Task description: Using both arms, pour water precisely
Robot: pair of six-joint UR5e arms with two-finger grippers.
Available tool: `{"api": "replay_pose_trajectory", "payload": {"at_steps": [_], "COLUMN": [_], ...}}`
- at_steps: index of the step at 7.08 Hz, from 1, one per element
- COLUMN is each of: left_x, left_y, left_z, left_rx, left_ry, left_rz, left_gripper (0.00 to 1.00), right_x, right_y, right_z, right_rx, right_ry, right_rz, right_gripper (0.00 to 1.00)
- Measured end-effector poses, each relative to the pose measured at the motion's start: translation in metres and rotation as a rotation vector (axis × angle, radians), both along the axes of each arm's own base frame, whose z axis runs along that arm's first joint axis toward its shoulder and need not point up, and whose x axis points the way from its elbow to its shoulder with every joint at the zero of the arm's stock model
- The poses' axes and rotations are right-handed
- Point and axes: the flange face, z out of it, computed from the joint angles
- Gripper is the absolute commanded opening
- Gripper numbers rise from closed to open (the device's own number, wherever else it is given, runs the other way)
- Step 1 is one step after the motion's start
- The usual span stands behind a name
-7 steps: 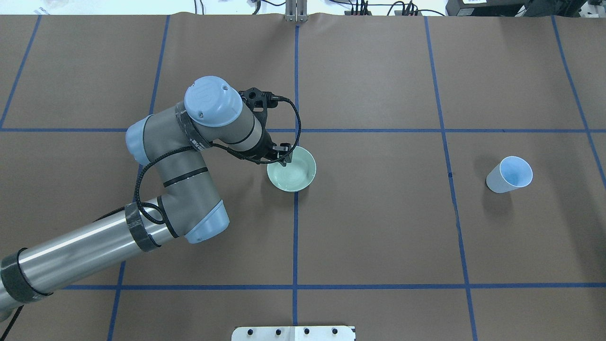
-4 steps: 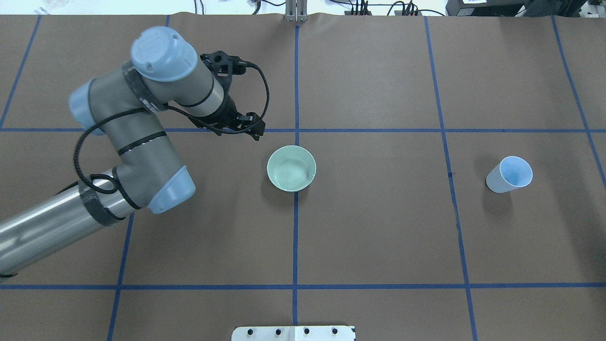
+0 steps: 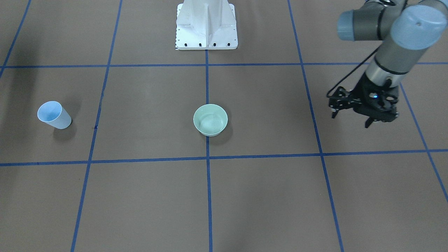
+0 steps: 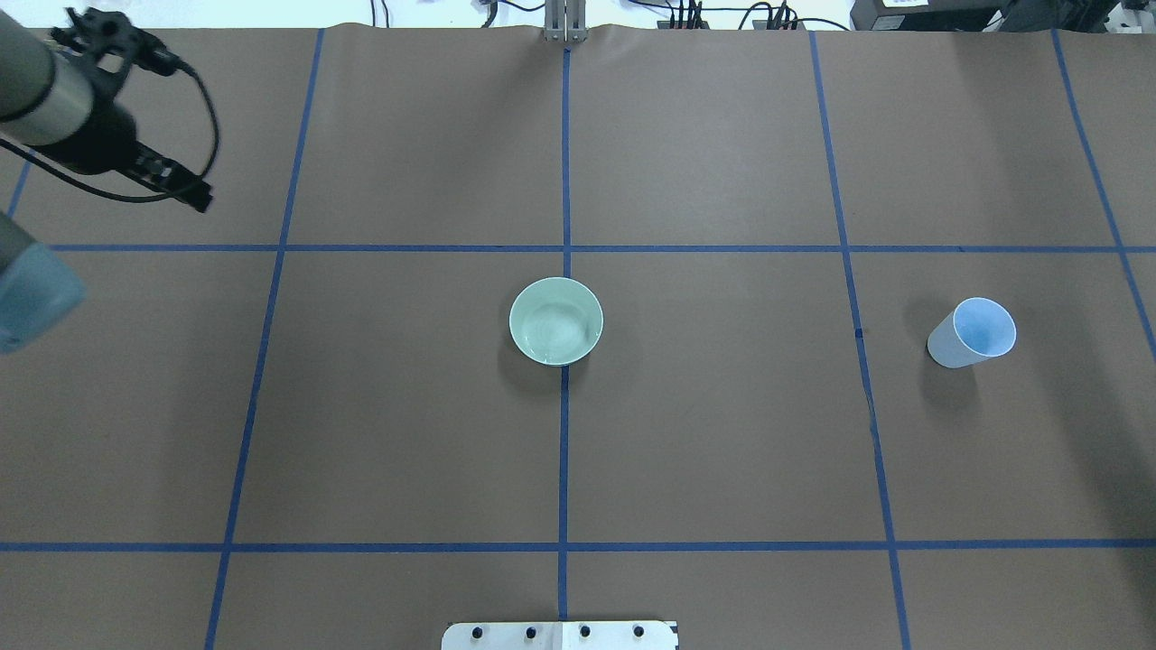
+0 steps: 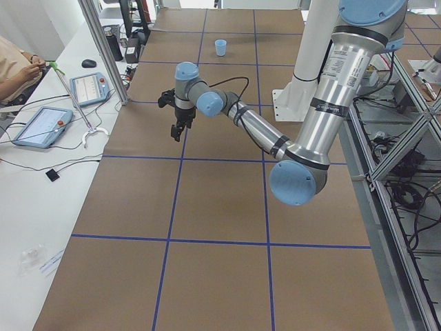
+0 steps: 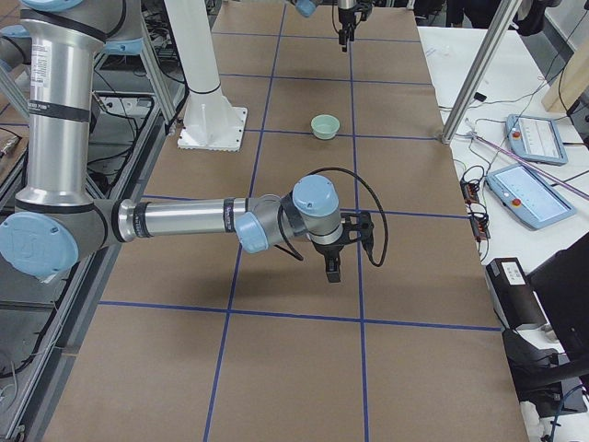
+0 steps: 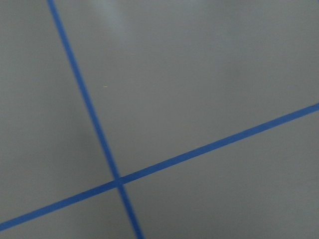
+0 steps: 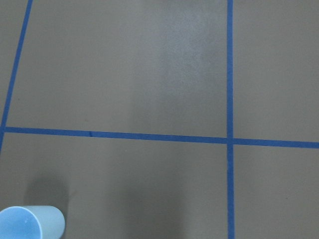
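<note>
Your left gripper (image 3: 351, 120) hangs with its fingers spread and nothing between them, toward the tabletop's far left corner, on the left arm (image 3: 395, 52). Your right gripper (image 6: 332, 267), on the right arm (image 6: 184, 219), hovers toward the right edge; you cannot tell whether it is spread or pressed together. At the tabletop's middle stands the pale green bowl (image 4: 517, 316), with the light blue cup (image 4: 946, 348) upright toward the right edge. The bowl is empty.

Soft, even light falls from overhead on the matte brown table (image 4: 722, 433); bowl (image 4: 555, 320) and cup (image 4: 971, 332) cast faint shadows toward 7 o'clock. The left wrist view looks blurred
</note>
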Motion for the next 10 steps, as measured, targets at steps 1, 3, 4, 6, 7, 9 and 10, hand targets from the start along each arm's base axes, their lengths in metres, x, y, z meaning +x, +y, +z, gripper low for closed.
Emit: {"api": "replay_pose_trajectory", "payload": {"at_steps": [1,3,4,6,7,9,10], "left_x": [-0.055,-0.158,-0.194,-0.224,-0.228,-0.234,-0.236], "left_y": [0.001,0.015,0.022,0.031,0.035,0.042,0.044], "left_z": [0.039,0.115,0.148,0.176,0.183,0.196,0.203], "left_rx": [0.019,-0.035,-0.092,-0.159,-0.176,-0.202,-0.212], "left_ry": [-0.043,-0.076,-0.061,0.044,0.064,0.072,0.071], "left_rz": [0.016,-0.023,-0.062,-0.084,-0.087,-0.096,-0.097], "left_gripper": [1.00,1.00,1.00,1.00,1.00,1.00,1.00], "right_x": [-0.015,-0.053,-0.080,-0.149,-0.183,-0.251,-0.275], "right_y": [0.007,0.023,0.031,0.052,0.065,0.098,0.116], "right_z": [-0.019,-0.062,-0.086,-0.124,-0.135,-0.131,-0.122], "right_rx": [-0.028,-0.075,-0.096,-0.113,-0.106,-0.052,-0.011], "right_ry": [-0.021,-0.046,-0.046,-0.006,0.021,0.109,0.146], "right_rz": [0.022,0.057,0.082,0.162,0.214,0.356,0.422], "right_gripper": [1.00,1.00,1.00,1.00,1.00,1.00,1.00]}}
